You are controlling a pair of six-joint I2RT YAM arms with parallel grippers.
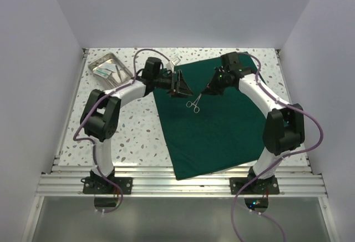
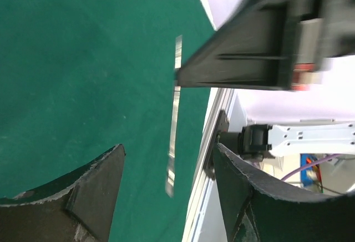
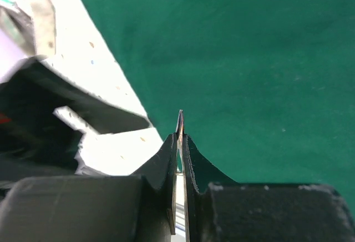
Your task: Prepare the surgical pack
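Note:
The dark green drape (image 1: 222,131) lies flat on the table's right half, its front edge reaching the rail. My right gripper (image 1: 208,90) hovers over its far left part, shut on the tip of steel forceps (image 1: 194,105) that hang toward the cloth, ring handles lowest. In the right wrist view the jaws (image 3: 180,137) pinch the thin steel tip (image 3: 179,119) above the drape (image 3: 249,59). My left gripper (image 1: 182,88) is open and empty, just left of the forceps. In its wrist view the forceps (image 2: 173,136) hang edge-on between its fingers over the drape (image 2: 83,59).
A shiny steel tray (image 1: 104,61) holding instruments stands at the far left corner. A white part of the left gripper shows near the drape's far left corner. The speckled tabletop (image 1: 133,131) lies left of the drape. White walls enclose the table.

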